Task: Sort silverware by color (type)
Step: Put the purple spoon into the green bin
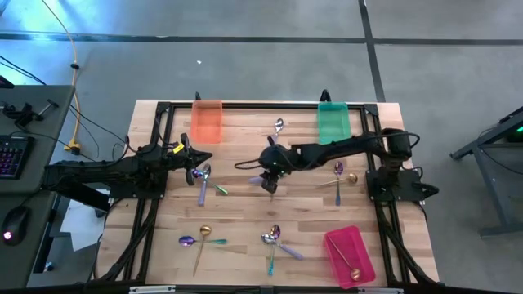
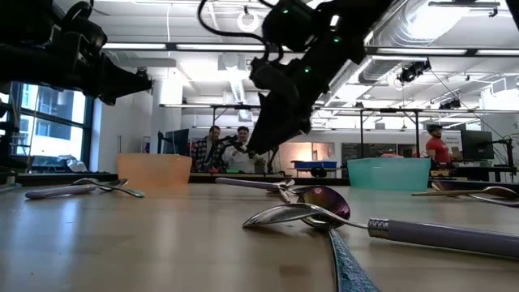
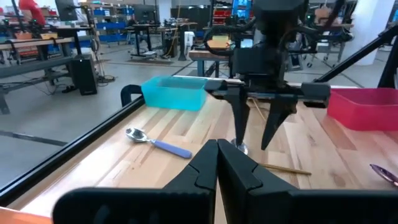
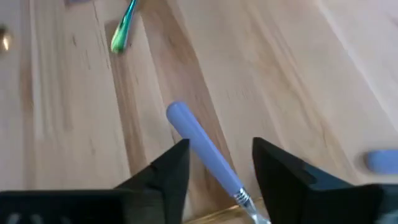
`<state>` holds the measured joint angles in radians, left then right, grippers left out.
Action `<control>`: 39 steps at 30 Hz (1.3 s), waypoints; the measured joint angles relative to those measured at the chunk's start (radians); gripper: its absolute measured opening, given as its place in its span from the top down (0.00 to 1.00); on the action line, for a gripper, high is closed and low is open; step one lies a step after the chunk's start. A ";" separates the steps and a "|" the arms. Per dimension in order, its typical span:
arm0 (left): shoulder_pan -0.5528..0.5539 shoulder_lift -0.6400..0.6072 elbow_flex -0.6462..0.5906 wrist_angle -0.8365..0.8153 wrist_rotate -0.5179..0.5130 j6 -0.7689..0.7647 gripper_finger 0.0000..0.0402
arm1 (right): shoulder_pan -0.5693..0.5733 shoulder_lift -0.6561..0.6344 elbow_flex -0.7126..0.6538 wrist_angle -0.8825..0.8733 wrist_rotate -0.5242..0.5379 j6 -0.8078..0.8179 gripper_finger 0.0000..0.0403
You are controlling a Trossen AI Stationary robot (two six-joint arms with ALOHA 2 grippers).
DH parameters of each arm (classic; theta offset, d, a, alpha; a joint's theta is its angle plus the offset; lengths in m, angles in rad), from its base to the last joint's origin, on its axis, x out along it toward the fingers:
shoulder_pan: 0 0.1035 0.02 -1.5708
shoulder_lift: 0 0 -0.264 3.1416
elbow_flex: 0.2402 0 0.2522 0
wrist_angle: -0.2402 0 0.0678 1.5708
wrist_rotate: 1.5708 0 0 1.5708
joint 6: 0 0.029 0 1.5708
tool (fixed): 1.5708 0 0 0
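My right gripper (image 1: 270, 184) reaches to the middle of the table and points steeply down, open. Its fingers (image 4: 168, 171) stand on either side of a silver spoon's lavender handle (image 4: 199, 143), which lies flat on the wood; I see no touch. From the left wrist view the same open gripper (image 3: 252, 127) stands over that spoon's bowl (image 3: 239, 147). My left gripper (image 3: 217, 168) waits at the table's left, level and shut on nothing (image 1: 194, 158). Other spoons lie scattered: a lavender-handled one (image 1: 279, 125) at the far side, and a group (image 1: 204, 175) near the left gripper.
An orange tray (image 1: 207, 121) and a green tray (image 1: 333, 121) stand at the far edge. A pink tray (image 1: 350, 255) at the near right holds a gold spoon. More spoons lie at the right (image 1: 343, 174) and near edge (image 1: 274, 241). People stand beyond the table (image 2: 227, 150).
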<state>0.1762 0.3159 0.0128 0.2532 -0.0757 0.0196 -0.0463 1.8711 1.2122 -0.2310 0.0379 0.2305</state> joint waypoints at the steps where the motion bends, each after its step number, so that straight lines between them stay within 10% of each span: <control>1: 0.000 0.000 0.000 -0.001 0.000 0.007 1.00 | 0.000 0.015 0.022 -0.032 -0.002 -0.024 0.57; 18: 0.000 0.000 0.000 -0.030 -0.007 0.011 1.00 | -0.002 0.211 0.214 -0.299 -0.042 -0.153 0.67; 28: 0.000 0.000 0.000 -0.031 -0.007 0.011 1.00 | -0.020 0.212 0.214 -0.304 -0.062 -0.131 0.96; 39: 0.000 0.000 0.000 -0.085 -0.015 0.011 1.00 | -0.058 0.212 0.354 -0.381 -0.115 -0.036 0.97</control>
<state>0.1761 0.3161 0.0128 0.1682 -0.0908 0.0307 -0.1044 2.0834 1.5663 -0.6125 -0.0771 0.1943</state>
